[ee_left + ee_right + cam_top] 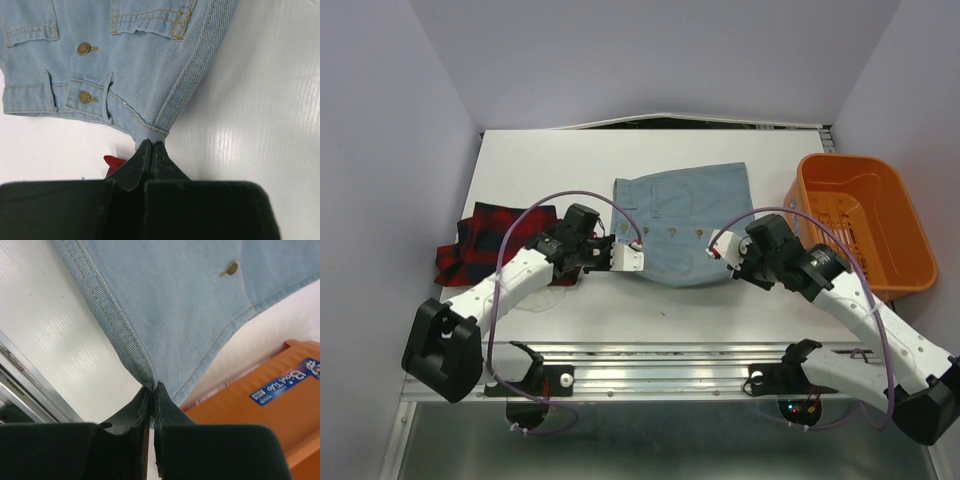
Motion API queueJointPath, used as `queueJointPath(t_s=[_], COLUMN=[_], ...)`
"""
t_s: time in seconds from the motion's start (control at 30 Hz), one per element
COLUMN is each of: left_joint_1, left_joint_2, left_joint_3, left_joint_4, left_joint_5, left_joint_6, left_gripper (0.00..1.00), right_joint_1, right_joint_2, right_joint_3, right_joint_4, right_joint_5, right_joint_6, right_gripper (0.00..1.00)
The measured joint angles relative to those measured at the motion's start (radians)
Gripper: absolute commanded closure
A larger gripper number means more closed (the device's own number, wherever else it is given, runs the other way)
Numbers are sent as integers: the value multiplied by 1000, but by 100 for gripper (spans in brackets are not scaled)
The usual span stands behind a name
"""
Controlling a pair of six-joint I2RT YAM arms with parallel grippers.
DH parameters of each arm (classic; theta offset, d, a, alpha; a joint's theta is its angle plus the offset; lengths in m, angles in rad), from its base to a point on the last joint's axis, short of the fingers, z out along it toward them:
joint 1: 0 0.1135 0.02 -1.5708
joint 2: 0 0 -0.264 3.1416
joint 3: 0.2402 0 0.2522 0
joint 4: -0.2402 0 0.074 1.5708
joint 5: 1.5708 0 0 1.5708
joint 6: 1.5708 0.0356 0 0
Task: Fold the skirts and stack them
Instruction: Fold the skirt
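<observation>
Bright, even overhead light is filling the top view, and the arms are throwing soft shadows on the table [540, 170]. Glare streaks are showing at 3 o'clock in the left wrist view and 9 o'clock in the right. Denim skirt [150, 60] stitching is rendering sharp. The left gripper [151, 145] is crushing to black at 6 o'clock.

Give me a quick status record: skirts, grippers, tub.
denim skirt: spread out mid-table, button row facing up
left gripper: shut on the denim skirt's near-left corner
right gripper: shut on its near-right corner
plaid skirt: crumpled at the table's left edge, not folded
orange tub: at the table's right edge, apart from the denim skirt
stack: none started
</observation>
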Motion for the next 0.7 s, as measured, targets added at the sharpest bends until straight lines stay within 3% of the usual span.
queueJointPath(t_s=[0.2, 0.47, 0.7], left_joint_1=[0, 0, 0], left_joint_2=[-120, -297, -256], left_joint_3=[0, 2, 139], left_joint_4=[-66, -200, -288], left_joint_5=[26, 79, 94], left_joint_6=[-63, -138, -270], left_gripper=[100, 100, 100], right_joint_1=[0, 0, 0], right_joint_2=[-53, -88, -70], right_joint_3=[72, 295, 327], right_joint_4=[-110, -261, -257], right_joint_5=[39, 35, 113], right_joint_6=[16, 63, 31], right_gripper=[99, 99, 99])
